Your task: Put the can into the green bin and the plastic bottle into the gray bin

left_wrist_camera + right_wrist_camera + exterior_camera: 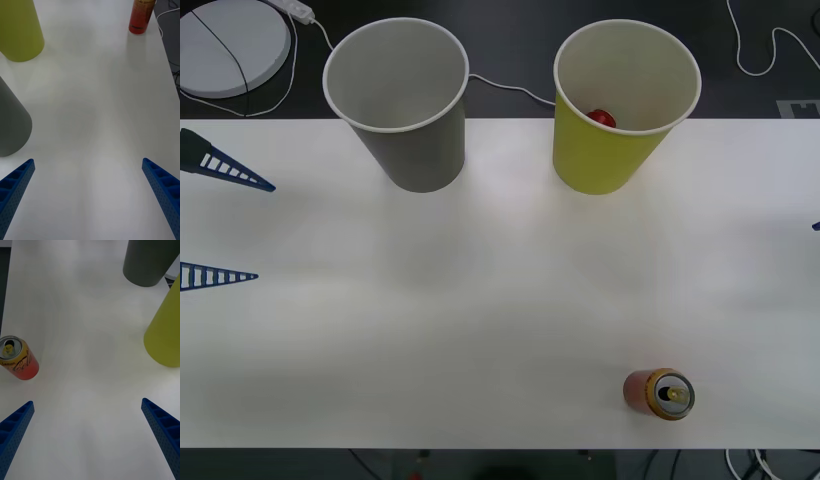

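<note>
Left gripper [230,225] is hovering over the table's [480,300] left edge with its two blue ribbed fingers [225,165] spread wide and nothing between them; in the left wrist view [88,198] the fingertips are sitting at both lower corners, bare white tabletop between them. Right gripper [88,435] is likewise gaping open and holding nothing, a sliver of one blue tip poking in at the right edge in the front view. The can [660,393] is standing upright on the table near the front edge, pull-tab top facing up, well apart from both bins; from the right gripper it is sitting ahead and off to one finger's side, not between the fingers [15,427], not touching them. From the left gripper the can is showing far ahead across the table. The gray bin [400,100] is standing upright at the back of the table, nearer the left gripper, just beside one of its fingers in the left wrist view. The green bin [620,110] is standing upright beside the gray one, apart from it, nearer the right gripper. Something small and red [601,118] is lying inside the green bin; can't tell what it is. A white cable [510,88] is trailing behind the bins.
</note>
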